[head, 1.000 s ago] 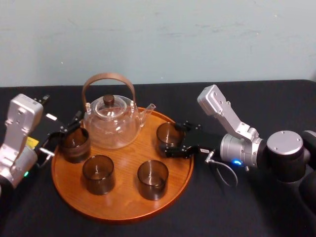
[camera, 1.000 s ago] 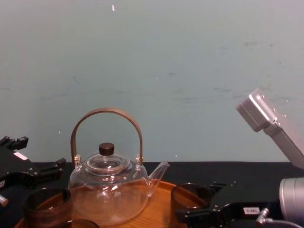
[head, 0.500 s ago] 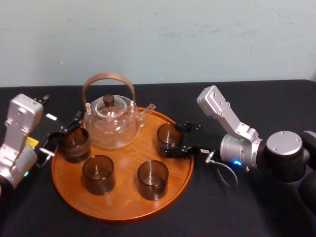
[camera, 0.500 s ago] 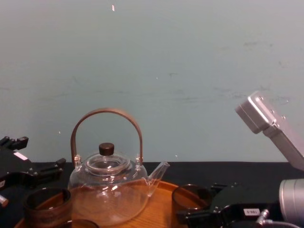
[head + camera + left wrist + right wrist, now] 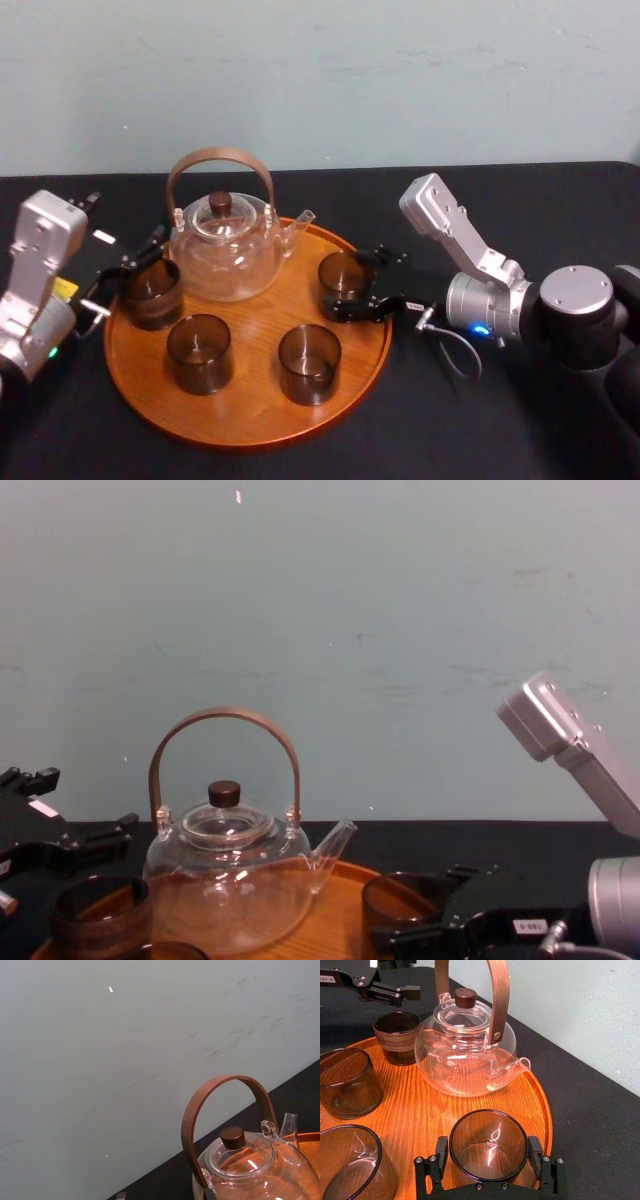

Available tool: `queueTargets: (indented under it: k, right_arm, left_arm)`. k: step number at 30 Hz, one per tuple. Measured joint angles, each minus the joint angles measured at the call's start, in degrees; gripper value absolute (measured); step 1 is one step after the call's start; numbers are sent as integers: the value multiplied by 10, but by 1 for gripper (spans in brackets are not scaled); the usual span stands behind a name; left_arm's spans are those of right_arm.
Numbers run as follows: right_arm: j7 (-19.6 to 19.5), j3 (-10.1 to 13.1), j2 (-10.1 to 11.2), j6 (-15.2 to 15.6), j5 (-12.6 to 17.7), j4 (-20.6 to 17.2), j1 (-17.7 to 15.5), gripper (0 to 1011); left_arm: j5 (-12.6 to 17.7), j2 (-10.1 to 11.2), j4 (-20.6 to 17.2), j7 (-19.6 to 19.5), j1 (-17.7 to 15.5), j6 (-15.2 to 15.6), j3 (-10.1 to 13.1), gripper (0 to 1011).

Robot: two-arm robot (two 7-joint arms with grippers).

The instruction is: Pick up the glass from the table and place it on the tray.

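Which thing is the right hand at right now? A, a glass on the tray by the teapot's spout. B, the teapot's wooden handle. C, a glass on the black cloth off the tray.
A: the right hand sits around the glass on the tray, just before the teapot spout; the left hand is at the banded glass at the tray's left edge.

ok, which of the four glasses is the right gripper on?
The glass at the tray's right edge, by the teapot's spout: the right gripper straddles it. The other three sit farther left, one at the left gripper.
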Motion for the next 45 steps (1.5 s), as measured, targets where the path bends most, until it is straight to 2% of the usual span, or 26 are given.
queueTargets:
  k: [10,20,28,35,39,43,45]
  right_arm:
    - [2,2,2,0,3,-4,-2,1002]
    - [10,21,35,9,25,-54,-36,1002]
    - [8,45,81,11,48,-118,-80,1002]
    - [0,72,119,-4,70,-173,-120,1002]
    - [-9,89,131,-12,80,-191,-138,1002]
    - [-23,104,134,-19,90,-201,-150,1002]
    - [-39,120,133,-25,98,-208,-161,1002]
  left_arm:
    - [0,0,0,0,0,0,0,1001]
    - [0,0,0,0,0,0,0,1002]
    - [0,0,0,0,0,0,0,1001]
    - [0,0,0,0,0,0,0,1001]
    - [0,0,0,0,0,0,0,1001]
    - [0,0,0,0,0,0,0,1001]
    - [0,0,0,0,0,0,0,1001]
